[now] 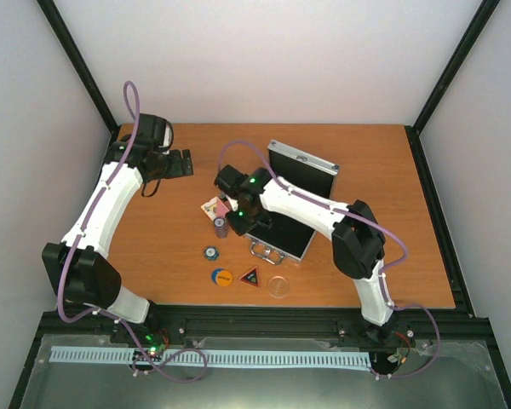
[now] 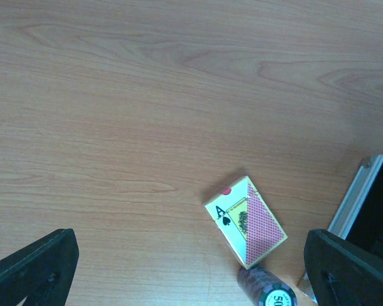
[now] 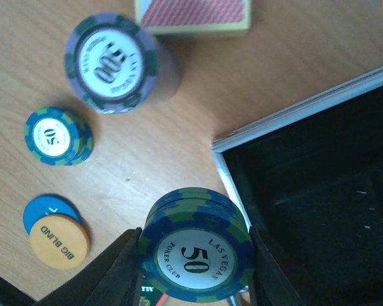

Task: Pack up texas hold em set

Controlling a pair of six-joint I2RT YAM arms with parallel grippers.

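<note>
Grip, right: right gripper pinches a stack of blue-green chips edge to edge, just beside the rim of the case.
Grip, left: left gripper is spread wide and holds nothing (near the far left corner of the bench).
Case: mid-bench, open, long axis skewed to the bench edges, handle toward the near edge.
Pose: right arm reaches across the case, wrist turned down.

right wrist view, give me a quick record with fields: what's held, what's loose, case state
right gripper: shut on a stack of blue 50 chips, beside the case edge
case: open, black lining, visible part bare
loose on table: purple 500 chip stack, smaller blue 50 stack, orange big blind disc overlapping a blue disc, card pack
left gripper: open, holding nothing, near the card pack
</note>
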